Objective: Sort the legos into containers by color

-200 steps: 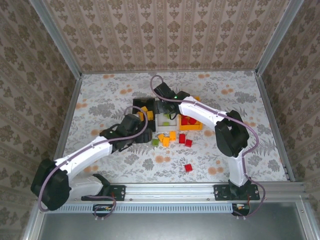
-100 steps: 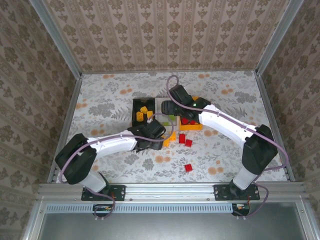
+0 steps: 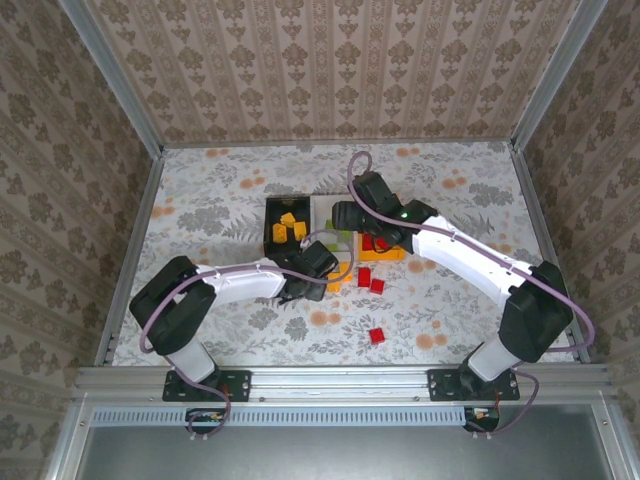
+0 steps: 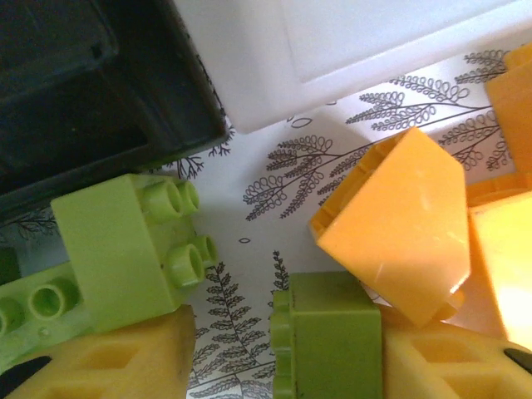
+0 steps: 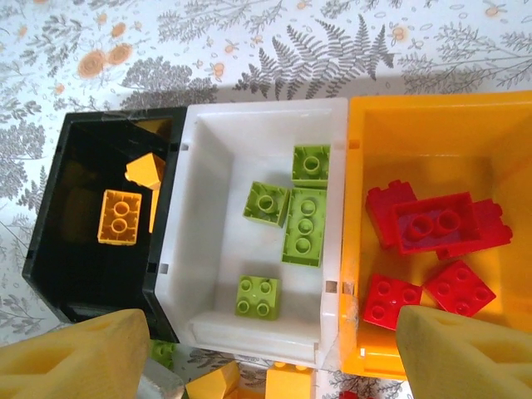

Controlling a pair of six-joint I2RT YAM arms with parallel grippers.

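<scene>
The left jaws sit low over the loose pile on the worktop, partly open and straddling an olive block. The right-hand finger looks to be against its side and a gap shows on the other, so nothing is gripped yet. Just outside these jaws on the left lies a lime block with its studs turned sideways. Ahead and to the right, a tilted orange block crowds the olive one; I cannot tell whether they touch. Just beyond the jaws stand a corner of the black bin and the near wall of the white bin. The step in hand looks like picking a green piece. The next move calls for closing squarely, lifting without dragging the orange neighbour, and a short carry to the white bin. The right jaws hang wide open and empty above the row of bins, with the white bin's near wall below their middle. Under their left side the black bin holds yellow blocks, green blocks lie in the white bin, and under their right side the orange bin holds red blocks. A loose red block lies well apart from both jaws, a likely next pick for the right.
</scene>
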